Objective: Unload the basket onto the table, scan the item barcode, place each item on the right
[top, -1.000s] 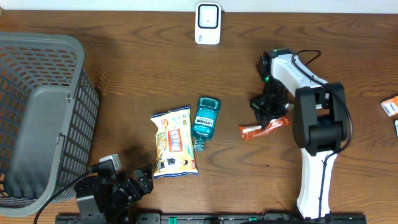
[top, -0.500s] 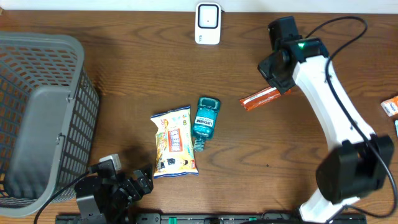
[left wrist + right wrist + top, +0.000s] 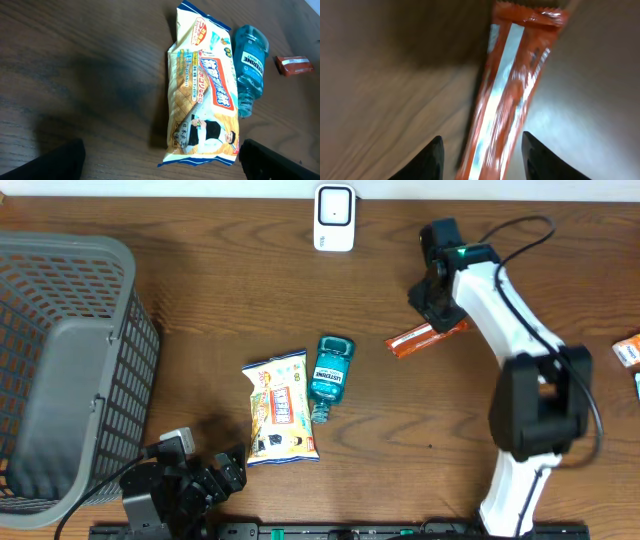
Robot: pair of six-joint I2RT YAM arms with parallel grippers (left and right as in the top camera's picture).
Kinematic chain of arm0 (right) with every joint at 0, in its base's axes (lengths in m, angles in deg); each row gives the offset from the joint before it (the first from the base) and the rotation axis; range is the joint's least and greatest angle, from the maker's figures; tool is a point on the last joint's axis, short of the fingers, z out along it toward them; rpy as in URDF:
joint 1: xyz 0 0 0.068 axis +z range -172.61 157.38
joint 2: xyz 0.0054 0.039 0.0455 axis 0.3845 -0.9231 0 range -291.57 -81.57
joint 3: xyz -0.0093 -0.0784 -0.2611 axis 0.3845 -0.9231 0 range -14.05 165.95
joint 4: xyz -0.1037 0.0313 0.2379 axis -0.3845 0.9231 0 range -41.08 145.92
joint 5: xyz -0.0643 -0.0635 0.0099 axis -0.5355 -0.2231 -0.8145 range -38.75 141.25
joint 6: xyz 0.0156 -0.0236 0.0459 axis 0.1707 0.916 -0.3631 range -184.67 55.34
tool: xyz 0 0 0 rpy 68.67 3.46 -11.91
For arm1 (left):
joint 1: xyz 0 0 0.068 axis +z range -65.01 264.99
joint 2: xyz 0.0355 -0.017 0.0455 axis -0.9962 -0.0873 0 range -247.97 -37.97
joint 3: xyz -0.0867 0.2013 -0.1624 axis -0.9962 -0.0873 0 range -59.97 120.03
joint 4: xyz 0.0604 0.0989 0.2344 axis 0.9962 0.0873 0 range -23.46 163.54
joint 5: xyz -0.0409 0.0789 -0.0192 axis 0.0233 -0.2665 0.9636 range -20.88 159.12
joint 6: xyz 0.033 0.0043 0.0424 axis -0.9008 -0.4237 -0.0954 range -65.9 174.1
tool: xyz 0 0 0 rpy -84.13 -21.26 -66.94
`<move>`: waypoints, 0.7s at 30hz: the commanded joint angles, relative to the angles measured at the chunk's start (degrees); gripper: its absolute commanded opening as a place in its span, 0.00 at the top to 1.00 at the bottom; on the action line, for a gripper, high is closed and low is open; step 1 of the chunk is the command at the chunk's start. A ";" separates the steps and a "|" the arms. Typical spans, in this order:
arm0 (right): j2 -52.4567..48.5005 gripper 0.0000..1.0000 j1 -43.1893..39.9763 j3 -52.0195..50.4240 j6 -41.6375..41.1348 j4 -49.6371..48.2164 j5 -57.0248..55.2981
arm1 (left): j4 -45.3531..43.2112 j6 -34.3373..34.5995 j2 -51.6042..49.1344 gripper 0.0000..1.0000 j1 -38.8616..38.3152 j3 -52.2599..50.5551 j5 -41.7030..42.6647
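An orange snack packet [image 3: 420, 340] lies right of the table's centre, below and to the right of the white scanner [image 3: 334, 218] at the far edge. My right gripper [image 3: 440, 315] is over the packet's right end. In the right wrist view the packet [image 3: 512, 95] runs lengthwise between the two black fingers [image 3: 432, 157], blurred, with a gap on each side, so this gripper [image 3: 482, 139] is open and holds nothing. My left gripper [image 3: 215, 475] rests at the front left, open [image 3: 160, 150] and empty.
A yellow snack bag [image 3: 280, 408] and a teal mouthwash bottle [image 3: 330, 375] lie side by side at the centre. A grey mesh basket [image 3: 60, 370] fills the left side. Small packs [image 3: 627, 350] sit at the right edge.
My right arm carried the orange packet up and away from the front toward the scanner, then its jaws opened off the packet. The left arm has not moved.
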 commanded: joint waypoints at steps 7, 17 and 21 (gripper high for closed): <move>-6.29 0.54 -3.34 -0.57 2.62 -3.28 1.95 | 2.23 -0.96 0.09 0.02 0.20 -0.33 0.59; -11.65 0.66 -3.26 -0.68 7.08 -2.08 0.63 | 2.23 -0.96 0.09 0.02 0.20 -0.33 0.59; -17.40 0.91 -3.26 -0.68 7.08 -1.16 0.63 | 2.23 -0.96 0.09 0.01 0.20 -0.33 0.59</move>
